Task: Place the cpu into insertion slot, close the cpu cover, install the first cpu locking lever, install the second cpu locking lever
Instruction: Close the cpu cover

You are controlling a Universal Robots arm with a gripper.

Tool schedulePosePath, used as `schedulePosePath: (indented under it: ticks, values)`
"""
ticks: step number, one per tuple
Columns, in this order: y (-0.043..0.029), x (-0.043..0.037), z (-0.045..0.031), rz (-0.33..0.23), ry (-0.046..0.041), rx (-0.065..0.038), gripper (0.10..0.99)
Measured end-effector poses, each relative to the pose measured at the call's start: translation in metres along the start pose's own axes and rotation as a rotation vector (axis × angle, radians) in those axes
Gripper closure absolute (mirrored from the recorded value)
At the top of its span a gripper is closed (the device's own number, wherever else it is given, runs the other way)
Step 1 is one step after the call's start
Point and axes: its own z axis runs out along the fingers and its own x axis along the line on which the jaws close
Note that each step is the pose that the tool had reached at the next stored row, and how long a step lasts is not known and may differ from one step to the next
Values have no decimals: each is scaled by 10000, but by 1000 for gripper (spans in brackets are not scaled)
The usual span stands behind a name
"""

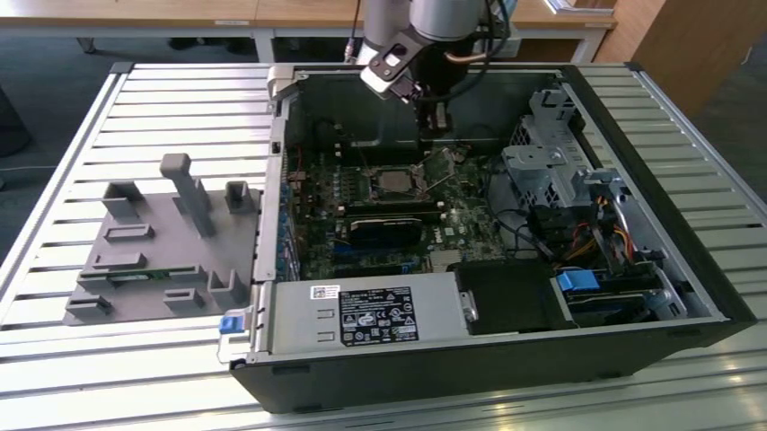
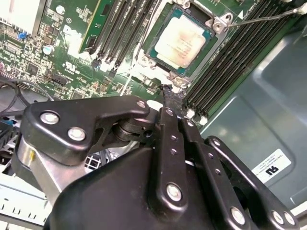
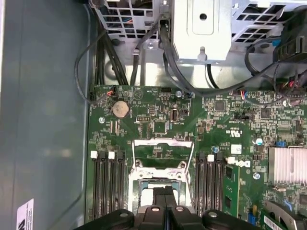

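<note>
Tool (image 2: pixel 169 94) hangs close over the motherboard (image 2: pixel 72 57), its two black fingers (image 2: pixel 165 129) pressed together with nothing between them. The cpu (image 2: pixel 181 42) lies flat in the insertion slot (image 2: pixel 154 51), silvery face up, its edges parallel to the memory slots (image 2: pixel 120 28). One thin locking lever (image 2: pixel 266 17) stands free beside the socket. Whether the cpu cover is down I cannot tell; in the first wrist view the fingers hide the socket's middle.

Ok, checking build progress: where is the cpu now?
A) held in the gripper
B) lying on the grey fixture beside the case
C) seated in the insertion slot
C: in the second wrist view the cpu lies silver face up inside the insertion slot, beyond the gripper.
</note>
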Motion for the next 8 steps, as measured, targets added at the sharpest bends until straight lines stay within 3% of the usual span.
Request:
schedulePosePath:
  ticks: [8]
  values:
    - [16,-59,9,-141,2,1,980]
